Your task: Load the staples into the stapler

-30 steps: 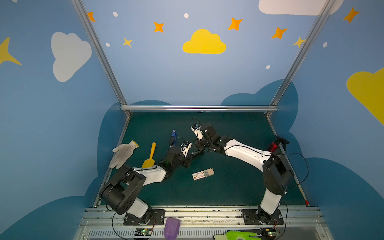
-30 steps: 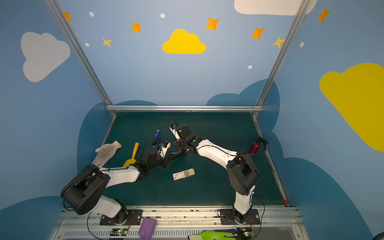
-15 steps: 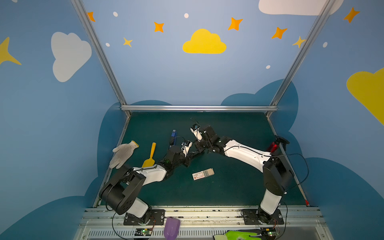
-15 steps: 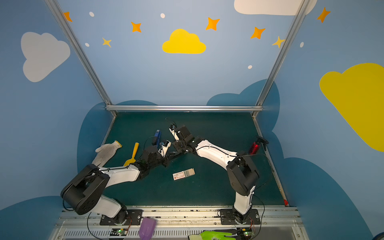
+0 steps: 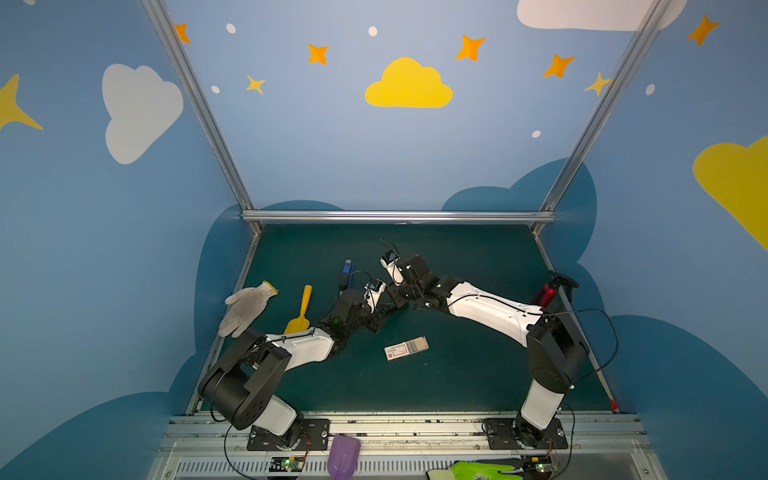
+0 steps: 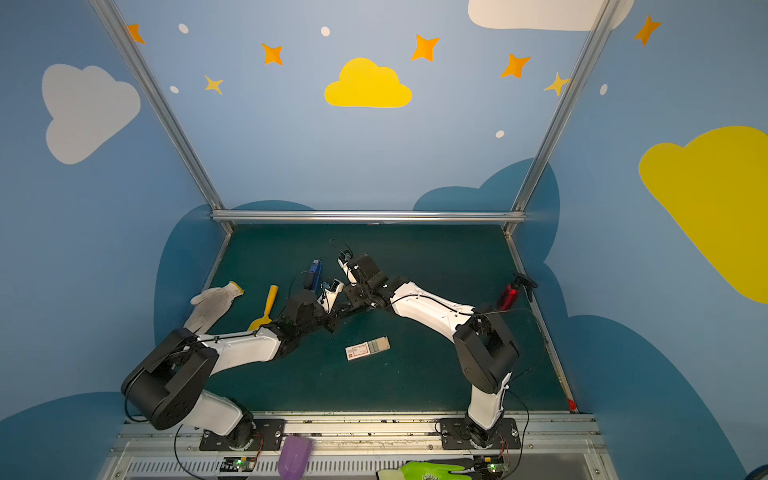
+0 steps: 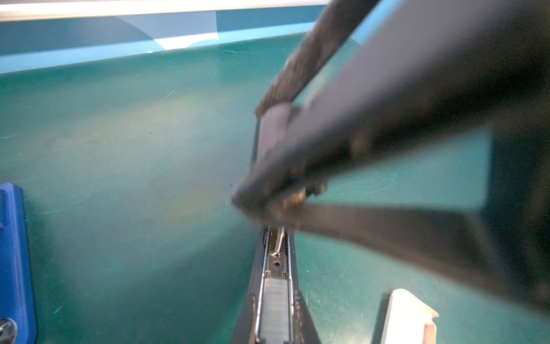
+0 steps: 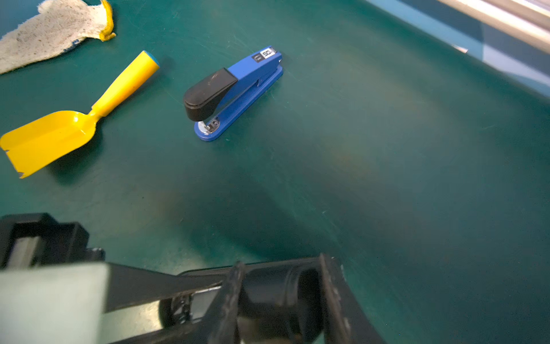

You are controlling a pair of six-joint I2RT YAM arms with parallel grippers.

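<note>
right gripper [image 5: 394,297] has crept a touch left toward the left gripper [image 5: 376,316], mid-frame in both top views; staple box [image 5: 406,348], blue stapler [image 8: 235,89], yellow scoop [image 5: 300,316] and glove [image 5: 245,307] unmoved. left jaws nearly closed, holding the open black stapler [image 7: 278,262]. a strip of staples [image 7: 273,309] lies in its channel, bottom centre of left wrist view. right jaws blurred over the channel, partly apart, can't tell if gripping
</note>
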